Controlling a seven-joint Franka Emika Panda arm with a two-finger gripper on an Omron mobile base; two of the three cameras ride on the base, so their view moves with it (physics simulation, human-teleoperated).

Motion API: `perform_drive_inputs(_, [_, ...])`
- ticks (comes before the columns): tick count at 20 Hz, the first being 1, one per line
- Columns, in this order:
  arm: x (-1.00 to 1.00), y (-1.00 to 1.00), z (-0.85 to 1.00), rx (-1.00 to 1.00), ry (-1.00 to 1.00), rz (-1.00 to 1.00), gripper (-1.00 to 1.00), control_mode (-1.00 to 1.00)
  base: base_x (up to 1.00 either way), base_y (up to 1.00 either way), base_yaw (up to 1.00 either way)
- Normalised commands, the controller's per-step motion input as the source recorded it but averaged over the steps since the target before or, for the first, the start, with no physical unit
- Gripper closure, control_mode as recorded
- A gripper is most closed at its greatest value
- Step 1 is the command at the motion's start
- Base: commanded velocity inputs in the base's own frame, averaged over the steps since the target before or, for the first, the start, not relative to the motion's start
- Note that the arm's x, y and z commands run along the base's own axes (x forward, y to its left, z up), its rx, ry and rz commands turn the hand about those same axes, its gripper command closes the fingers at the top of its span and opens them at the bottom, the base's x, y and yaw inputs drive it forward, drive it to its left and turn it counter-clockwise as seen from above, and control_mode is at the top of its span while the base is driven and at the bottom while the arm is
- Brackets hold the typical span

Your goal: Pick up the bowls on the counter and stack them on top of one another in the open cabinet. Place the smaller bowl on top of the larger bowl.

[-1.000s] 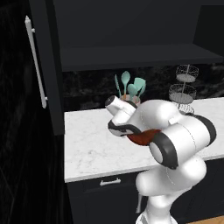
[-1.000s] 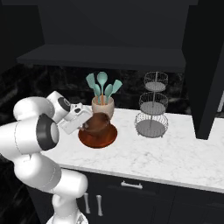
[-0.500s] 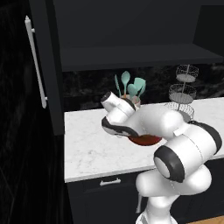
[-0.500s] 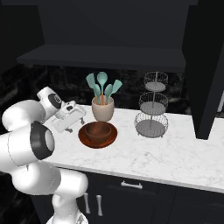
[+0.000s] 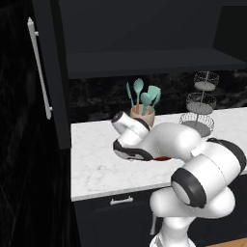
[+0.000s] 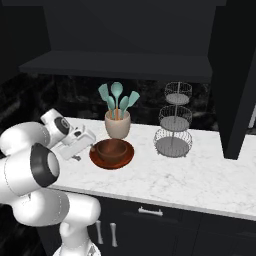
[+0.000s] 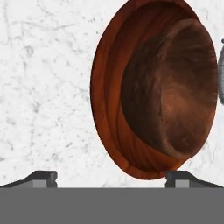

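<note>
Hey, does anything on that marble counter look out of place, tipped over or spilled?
Nothing spilled or tipped. One oddity: the small dark-brown bowl already sits inside the wide reddish-brown bowl, stacked on the white marble counter, not on the black cabinet's shelf. The open hand is just beside them.

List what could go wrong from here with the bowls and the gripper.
1. The smaller bowl already sits inside the larger bowl on the counter; lifting both together may let the small one slide or tip out.
2. The gripper, open at the larger bowl's rim, may push the stack rather than grasp it.
3. The utensil cup stands close behind; a nudged stack could knock it.
</note>
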Motion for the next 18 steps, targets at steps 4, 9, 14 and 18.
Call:
perform_drive_inputs(4, [0.00, 0.00, -0.35, 0.00, 0.00, 0.00, -1.00, -1.00, 0.00, 0.00, 0.00])
perform_drive_inputs(9, [0.06, 0.00, -0.28, 0.00, 0.00, -0.01, -1.00, -1.00, 0.00, 0.00, 0.00])
perform_drive_inputs(14, [0.44, 0.00, -0.05, 0.00, -0.03, -0.01, -1.00, -1.00, 0.00, 0.00, 0.00])
perform_drive_inputs(18, [0.31, 0.00, -0.19, -0.02, 0.00, 0.00, -1.00, -1.00, 0.00, 0.00, 0.00])
